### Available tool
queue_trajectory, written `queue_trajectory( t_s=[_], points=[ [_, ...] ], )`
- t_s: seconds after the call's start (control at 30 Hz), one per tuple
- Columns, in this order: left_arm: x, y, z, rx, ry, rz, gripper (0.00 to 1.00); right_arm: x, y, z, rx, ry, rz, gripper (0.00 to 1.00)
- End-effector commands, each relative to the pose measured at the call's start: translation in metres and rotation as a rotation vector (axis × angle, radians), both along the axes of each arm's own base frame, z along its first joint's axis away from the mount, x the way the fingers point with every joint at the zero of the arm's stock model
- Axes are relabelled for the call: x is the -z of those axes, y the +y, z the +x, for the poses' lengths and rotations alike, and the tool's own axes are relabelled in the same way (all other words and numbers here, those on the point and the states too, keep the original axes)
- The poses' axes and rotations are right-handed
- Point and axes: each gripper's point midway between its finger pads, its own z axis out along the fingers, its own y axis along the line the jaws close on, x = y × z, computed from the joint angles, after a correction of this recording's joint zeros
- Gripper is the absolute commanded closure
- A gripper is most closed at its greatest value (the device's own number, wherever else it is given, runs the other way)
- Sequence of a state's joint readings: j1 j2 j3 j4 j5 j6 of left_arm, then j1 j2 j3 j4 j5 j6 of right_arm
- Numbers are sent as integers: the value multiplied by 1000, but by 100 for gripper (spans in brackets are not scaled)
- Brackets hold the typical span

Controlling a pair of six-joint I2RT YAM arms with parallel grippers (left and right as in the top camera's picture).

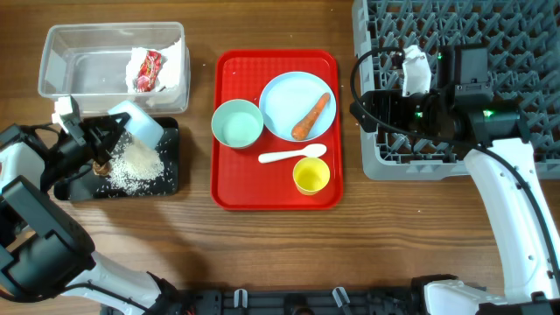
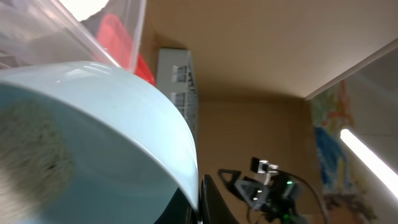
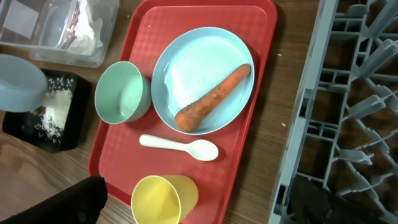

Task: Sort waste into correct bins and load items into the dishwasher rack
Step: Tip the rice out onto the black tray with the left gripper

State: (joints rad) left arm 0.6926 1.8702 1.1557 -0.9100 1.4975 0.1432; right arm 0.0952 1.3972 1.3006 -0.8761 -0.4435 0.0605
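Note:
My left gripper [image 1: 112,133] is shut on the rim of a pale blue bowl [image 1: 140,122], tilted over the black tray [image 1: 171,179]. The tray holds loose white rice [image 1: 136,162] and a small brown lump [image 1: 101,168]. In the left wrist view the bowl [image 2: 93,124] fills the lower left of the frame, pinched by my fingers [image 2: 202,199]. The clear tub [image 1: 87,74] holds a white tissue [image 1: 171,61] and a red wrapper [image 1: 147,70]. My right gripper [image 1: 372,109] is open and empty at the left edge of the grey rack [image 1: 490,35]; in its wrist view the yellow cup [image 3: 163,199] is at the bottom edge.
The flat red tray [image 1: 232,188] holds a pale green bowl [image 1: 237,122], a plate [image 1: 284,96] with the carrot [image 1: 311,115], a white spoon [image 1: 291,157] and the yellow cup [image 1: 311,176]. Bare wood lies in front of the tray.

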Motion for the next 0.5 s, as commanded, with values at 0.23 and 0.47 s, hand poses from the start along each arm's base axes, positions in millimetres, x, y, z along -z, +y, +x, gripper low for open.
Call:
queue_trajectory(
  t_s=[0.23, 0.47],
  points=[
    [-11, 1, -2, -14, -2, -101, 96, -4, 0, 3, 17, 0, 2, 3],
    [-12, 3, -6, -30, 36, -134, 96, -4, 0, 3, 17, -1, 1, 3]
  ],
)
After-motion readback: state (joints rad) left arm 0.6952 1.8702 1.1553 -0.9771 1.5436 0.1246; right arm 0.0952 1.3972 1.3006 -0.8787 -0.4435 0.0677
